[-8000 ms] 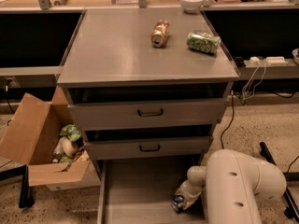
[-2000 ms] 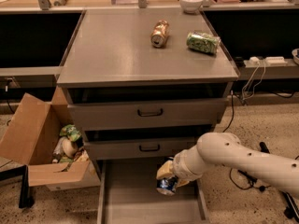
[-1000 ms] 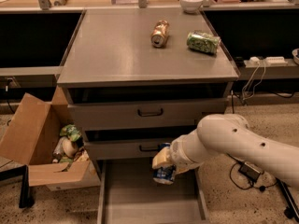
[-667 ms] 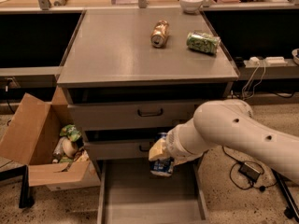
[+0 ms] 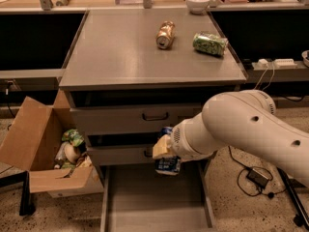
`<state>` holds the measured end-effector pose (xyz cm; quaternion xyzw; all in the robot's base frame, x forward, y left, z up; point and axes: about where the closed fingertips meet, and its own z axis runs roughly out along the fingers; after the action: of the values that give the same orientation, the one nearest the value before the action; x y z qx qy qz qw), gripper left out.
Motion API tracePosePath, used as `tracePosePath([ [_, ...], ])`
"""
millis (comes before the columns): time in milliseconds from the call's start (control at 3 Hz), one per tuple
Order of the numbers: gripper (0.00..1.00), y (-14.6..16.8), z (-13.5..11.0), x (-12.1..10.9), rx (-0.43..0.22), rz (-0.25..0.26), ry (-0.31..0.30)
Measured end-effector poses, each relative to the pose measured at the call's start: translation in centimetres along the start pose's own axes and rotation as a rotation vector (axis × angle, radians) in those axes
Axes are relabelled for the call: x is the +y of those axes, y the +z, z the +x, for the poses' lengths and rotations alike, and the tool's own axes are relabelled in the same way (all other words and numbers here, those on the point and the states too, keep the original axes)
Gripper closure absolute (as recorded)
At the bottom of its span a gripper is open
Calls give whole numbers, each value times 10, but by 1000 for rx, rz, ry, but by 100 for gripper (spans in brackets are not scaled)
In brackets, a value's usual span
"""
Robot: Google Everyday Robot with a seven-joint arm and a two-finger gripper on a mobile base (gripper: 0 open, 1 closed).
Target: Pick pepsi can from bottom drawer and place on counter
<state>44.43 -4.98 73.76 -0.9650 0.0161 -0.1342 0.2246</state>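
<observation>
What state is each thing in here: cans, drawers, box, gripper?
gripper: shut on the pepsi can, in front of the handled drawers.
pepsi can: held in the air above the bottom drawer.
bottom drawer: pulled open, floor bare.
handled drawers: both look shut.
gold-brown can: on its side on the counter.
green can: on its side there too.
cardboard box: open, items inside.

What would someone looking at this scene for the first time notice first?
The big white robot arm reaching in from the right, its gripper shut on the pepsi can, held in the air above the open bottom drawer. Next come the gold-brown can and green can lying on the counter, and the open cardboard box on the floor at left.
</observation>
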Motion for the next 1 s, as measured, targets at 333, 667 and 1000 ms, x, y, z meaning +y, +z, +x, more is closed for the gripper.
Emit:
tracePosePath([
  [333, 100, -20, 24, -18, 45, -8, -43],
  [667, 100, -57, 77, -52, 107, -34, -110],
  [1000, 100, -74, 128, -70, 123, -75, -140],
])
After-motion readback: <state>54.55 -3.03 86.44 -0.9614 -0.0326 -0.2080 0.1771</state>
